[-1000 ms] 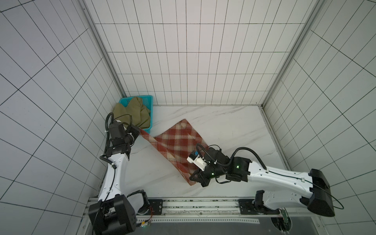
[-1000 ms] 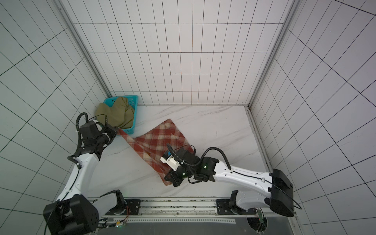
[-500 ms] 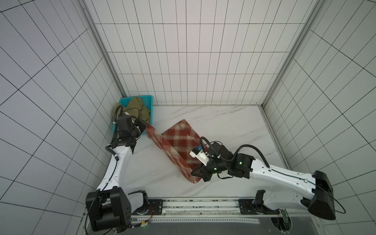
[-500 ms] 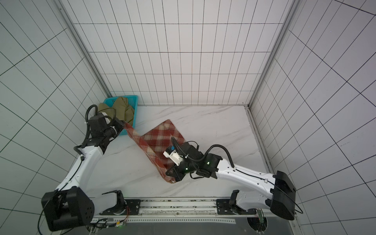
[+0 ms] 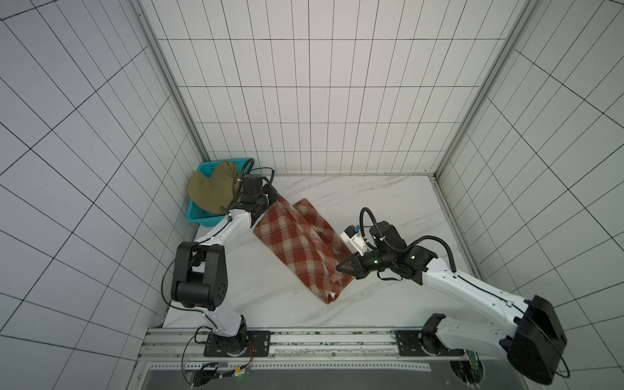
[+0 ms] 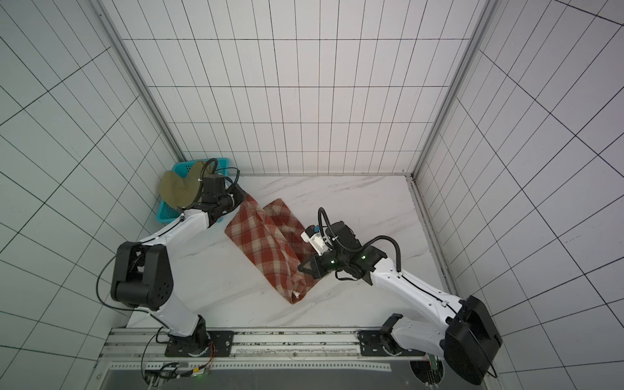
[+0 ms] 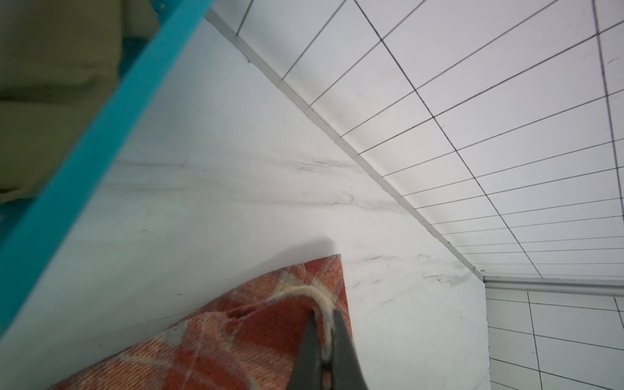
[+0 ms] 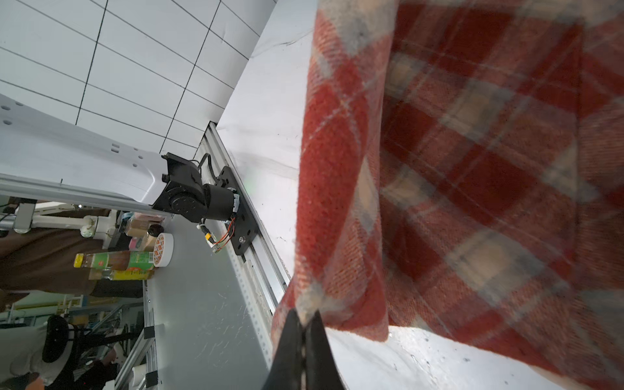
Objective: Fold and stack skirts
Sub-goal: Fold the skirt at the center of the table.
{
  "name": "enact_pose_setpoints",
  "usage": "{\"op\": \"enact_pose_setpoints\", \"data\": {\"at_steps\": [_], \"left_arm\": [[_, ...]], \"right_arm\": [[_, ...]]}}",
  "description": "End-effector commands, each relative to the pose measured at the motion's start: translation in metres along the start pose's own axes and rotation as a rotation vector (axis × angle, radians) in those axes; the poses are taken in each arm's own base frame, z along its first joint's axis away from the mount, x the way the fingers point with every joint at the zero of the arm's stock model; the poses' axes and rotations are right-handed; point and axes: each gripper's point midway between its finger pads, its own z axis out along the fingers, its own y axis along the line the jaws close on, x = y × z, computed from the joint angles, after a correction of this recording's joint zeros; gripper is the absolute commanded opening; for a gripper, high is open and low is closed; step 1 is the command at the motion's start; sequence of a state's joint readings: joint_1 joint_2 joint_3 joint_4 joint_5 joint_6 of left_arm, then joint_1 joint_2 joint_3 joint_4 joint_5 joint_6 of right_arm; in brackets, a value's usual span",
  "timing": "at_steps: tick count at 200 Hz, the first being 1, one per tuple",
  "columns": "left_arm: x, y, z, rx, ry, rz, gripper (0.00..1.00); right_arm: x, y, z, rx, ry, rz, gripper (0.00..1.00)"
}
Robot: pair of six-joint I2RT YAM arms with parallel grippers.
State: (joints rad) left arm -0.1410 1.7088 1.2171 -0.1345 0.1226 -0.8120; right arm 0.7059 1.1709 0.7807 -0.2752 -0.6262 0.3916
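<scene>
Upper left of both top views: teal perforated plastic basket (image 5: 202,217) in table corner, plain olive-khaki cloth skirt (image 5: 211,190) heaped inside, spilling over rim. Just right: left gripper (image 5: 273,198) clamped on 1 corner of rust-red and cream plaid skirt (image 5: 297,243). Centre: plaid skirt folded over, running diagonally across white marble tabletop (image 5: 371,202). Right of centre: right gripper (image 5: 341,268) pinched shut on plaid skirt's edge, cloth draping from tips.
</scene>
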Motion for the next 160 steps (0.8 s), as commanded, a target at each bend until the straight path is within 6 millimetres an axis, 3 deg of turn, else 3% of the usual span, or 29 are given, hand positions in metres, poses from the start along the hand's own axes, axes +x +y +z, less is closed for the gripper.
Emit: {"op": "enact_pose_setpoints", "data": {"at_steps": [1,76,160], "left_arm": [[-0.005,-0.015,0.02,0.021,-0.035,0.003,0.0],[0.041,-0.003,0.082,-0.008,0.069,0.001,0.0],[0.067,0.0,0.115,-0.015,0.123,0.008,0.0]], "right_arm": [[0.023,-0.022,0.003,-0.013,0.053,0.05,0.0],[0.041,-0.08,0.003,0.051,0.1,0.178,0.0],[0.05,-0.114,0.004,0.143,0.112,0.263,0.0]]}}
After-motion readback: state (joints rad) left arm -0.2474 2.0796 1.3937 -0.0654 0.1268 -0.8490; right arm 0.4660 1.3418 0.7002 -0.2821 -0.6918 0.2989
